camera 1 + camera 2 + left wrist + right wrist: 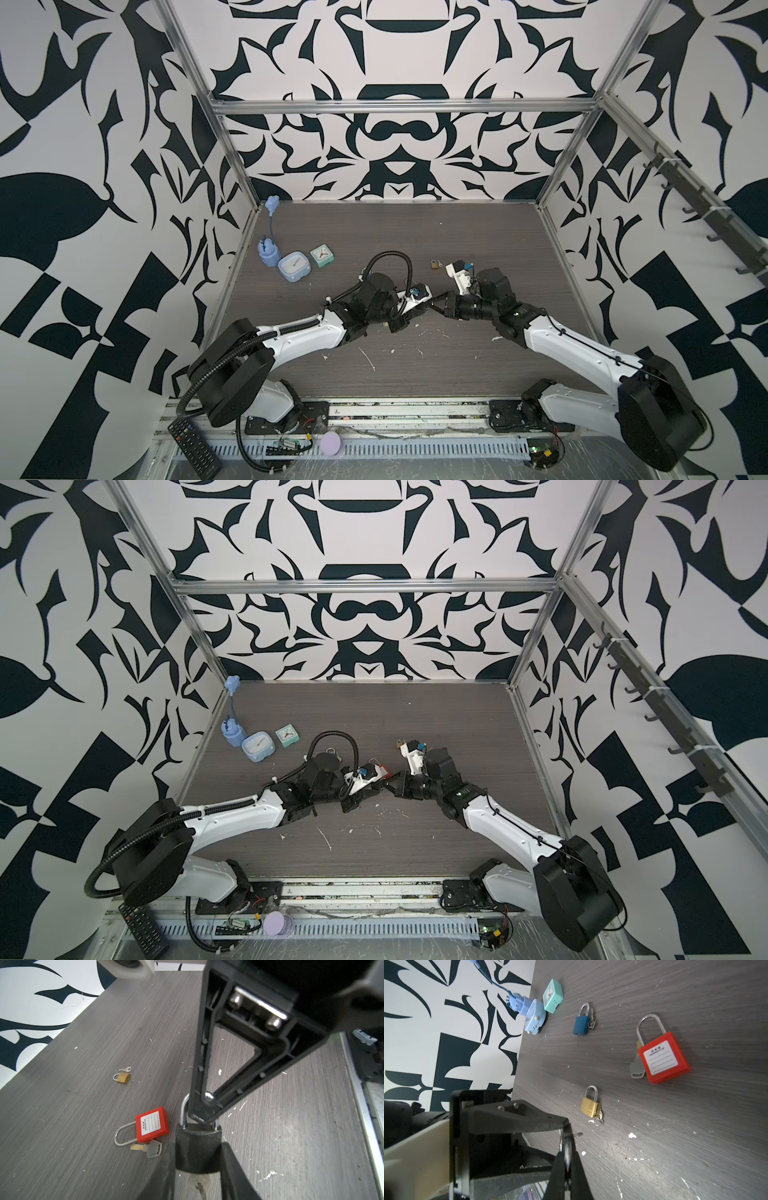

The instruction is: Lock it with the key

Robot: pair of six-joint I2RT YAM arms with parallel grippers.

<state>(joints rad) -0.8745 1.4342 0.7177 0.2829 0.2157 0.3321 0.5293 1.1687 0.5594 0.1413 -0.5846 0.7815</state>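
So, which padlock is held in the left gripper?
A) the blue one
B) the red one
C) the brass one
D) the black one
D: in the left wrist view the black padlock is clamped in the left gripper, while the red padlock and the brass padlock lie free on the table.

We are seeing a black padlock (pixel 197 1149), a red padlock (pixel 152 1124), a grey wood-grained table (pixel 83 1136), black-and-white patterned walls (pixel 395 137).
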